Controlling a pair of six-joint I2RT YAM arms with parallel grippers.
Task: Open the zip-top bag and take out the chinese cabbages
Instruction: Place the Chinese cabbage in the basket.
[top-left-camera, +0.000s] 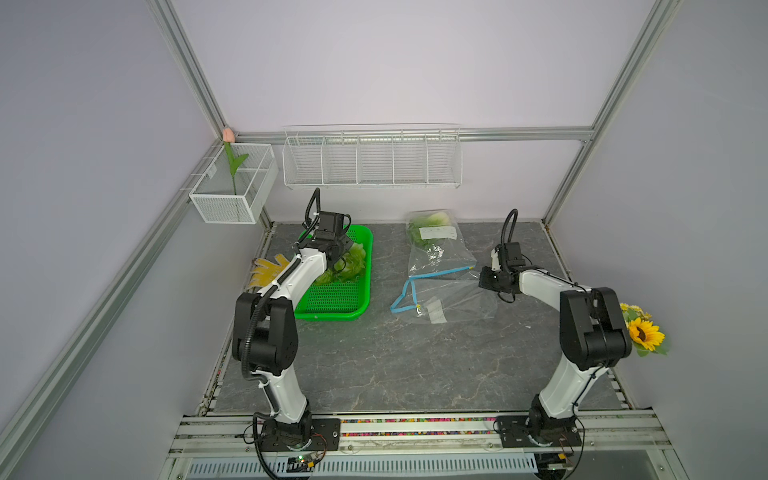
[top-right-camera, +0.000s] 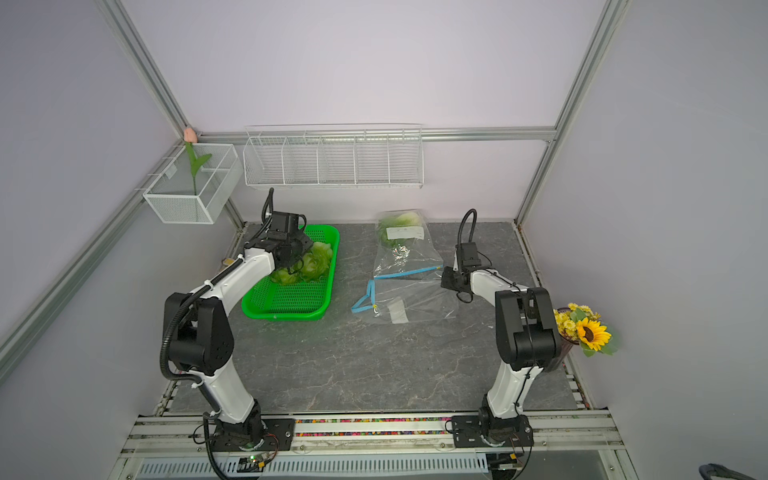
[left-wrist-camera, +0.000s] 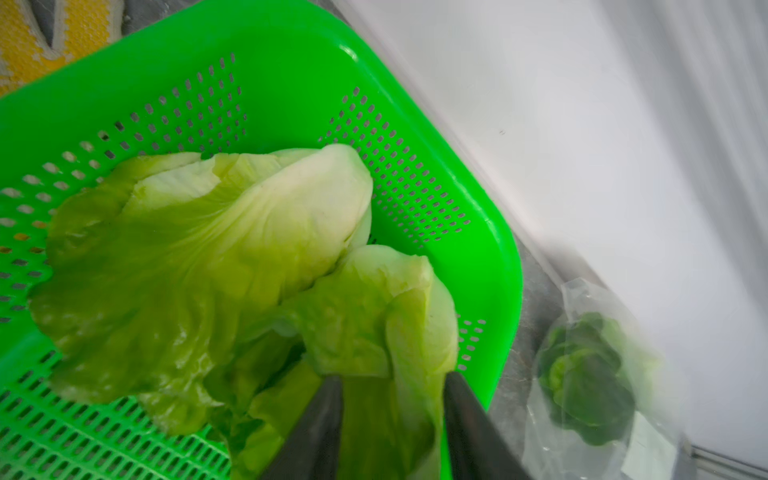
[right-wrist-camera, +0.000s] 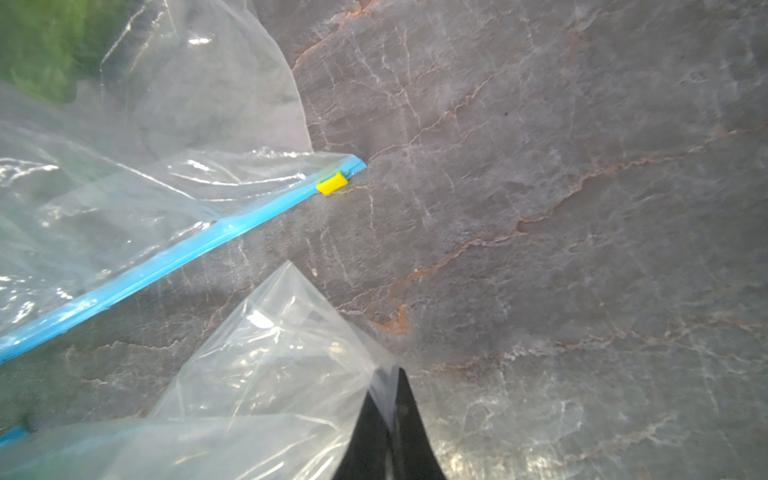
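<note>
Tearing is risked if the left gripper (left-wrist-camera: 390, 376), jaws astride a leaf (whether gripped cannot be told), is lifted from the crinkled pale-green chinese cabbages (left-wrist-camera: 216, 249) in the green perforated plastic basket (left-wrist-camera: 490, 232) near the far-left corner of the grey marbled table (top-left-camera: 374, 365), and the limp clear zip-top bag (right-wrist-camera: 266, 365) pinched by the right gripper (right-wrist-camera: 392, 382) could be dragged.

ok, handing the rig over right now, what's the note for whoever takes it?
Left gripper: over the green basket, jaws apart around a cabbage leaf; can't tell whether it is gripping.
Right gripper: shut on a corner of the near bag, which lies open and looks empty.
Done: several cabbages are in the basket.
Left: the far bag holds at least one bagged cabbage; its blue zip looks closed.
</note>
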